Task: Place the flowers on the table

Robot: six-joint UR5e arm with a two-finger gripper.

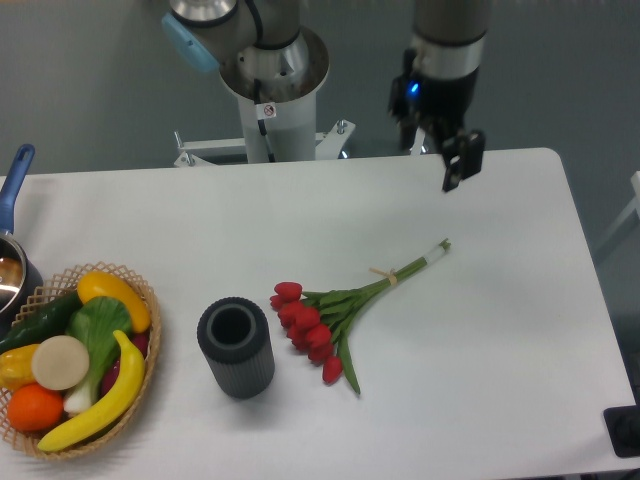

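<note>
The flowers, a bunch of red tulips with green leaves and long tied stems, lie flat on the white table right of centre. Their blooms point toward the front left and the stem ends toward the back right. My gripper hangs high above the table's back edge, well up and back from the stem ends, apart from the flowers. It is open and nothing is between its fingers.
A dark grey ribbed vase stands upright just left of the blooms. A wicker basket of fruit and vegetables sits at the front left, with a blue-handled pot behind it. The robot base stands behind the table.
</note>
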